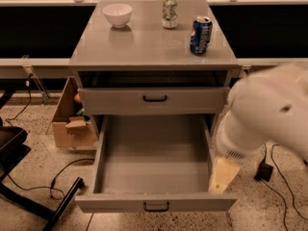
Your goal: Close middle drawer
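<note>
The middle drawer (154, 153) of the grey cabinet (144, 47) is pulled far out towards me. Its long grey tray is bare, and its flat front carries a small black bar handle (156, 206). The drawer above it (115, 100) is shut, with a black handle (155, 98). My gripper (224, 175) is a pale yellowish tip on the blurred white arm (269, 114). It hangs over the drawer's front right corner, by the right side wall.
On the cabinet top stand a white bowl (117, 14), a silver can (169, 12) and a blue can (200, 34). A cardboard box (72, 124) sits left of the cabinet. Black chair legs (29, 196) and cables (67, 170) lie on the floor at left, and a black adapter (263, 171) at right.
</note>
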Controlling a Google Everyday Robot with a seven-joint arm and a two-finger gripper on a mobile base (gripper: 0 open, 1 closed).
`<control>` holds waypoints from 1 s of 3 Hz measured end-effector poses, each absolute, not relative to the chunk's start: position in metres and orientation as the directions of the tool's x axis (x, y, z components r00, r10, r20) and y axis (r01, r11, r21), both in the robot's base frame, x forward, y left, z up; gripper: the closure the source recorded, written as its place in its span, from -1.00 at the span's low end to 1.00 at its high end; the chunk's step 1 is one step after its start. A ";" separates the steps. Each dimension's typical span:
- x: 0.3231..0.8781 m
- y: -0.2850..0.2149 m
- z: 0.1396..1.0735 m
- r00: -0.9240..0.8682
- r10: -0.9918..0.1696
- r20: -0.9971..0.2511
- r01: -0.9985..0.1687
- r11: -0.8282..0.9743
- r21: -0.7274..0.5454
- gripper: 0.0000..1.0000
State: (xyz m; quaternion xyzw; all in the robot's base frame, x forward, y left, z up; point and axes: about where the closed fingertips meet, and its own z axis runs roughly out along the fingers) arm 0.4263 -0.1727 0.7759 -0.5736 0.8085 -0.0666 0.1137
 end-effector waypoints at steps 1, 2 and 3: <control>0.400 -0.170 0.673 -0.339 -0.941 -0.022 -0.933 0.339 -0.122 -1.00; 0.357 -0.163 0.578 -0.373 -0.927 0.045 -0.927 0.374 0.015 -1.00; 0.329 -0.153 0.533 -0.409 -0.911 0.053 -0.906 0.412 0.095 -1.00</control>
